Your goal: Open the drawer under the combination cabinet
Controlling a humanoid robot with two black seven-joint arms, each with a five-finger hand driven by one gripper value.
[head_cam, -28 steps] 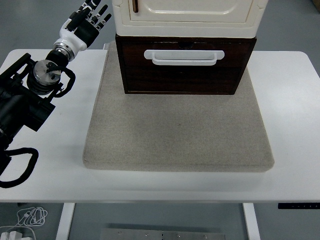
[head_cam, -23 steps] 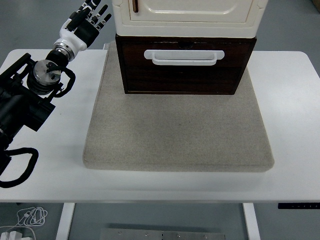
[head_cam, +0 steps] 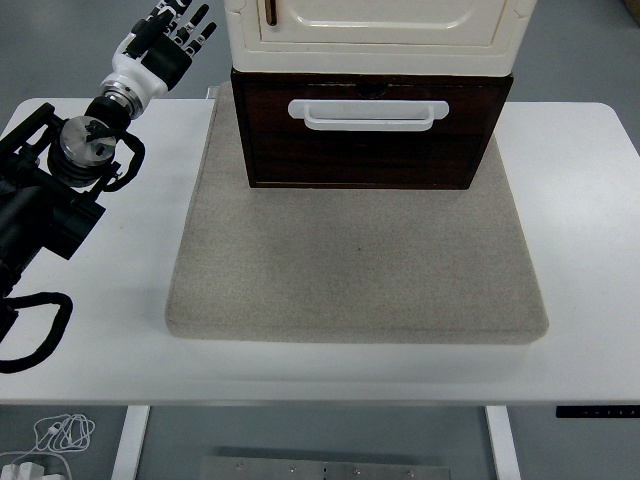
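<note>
A cream cabinet stands at the back of a grey mat. Under it sits a dark brown drawer with a white bar handle; the drawer front stands slightly forward of the cabinet. My left hand is at the upper left, left of the cabinet, fingers spread and holding nothing. It is well apart from the handle. The right arm is out of view.
The white table extends on both sides of the mat. My black left arm lies over the table's left part. A cable lies on the floor below the near left corner.
My left hand and arm have shifted a little up and to the left. The drawer and cabinet have not moved.
</note>
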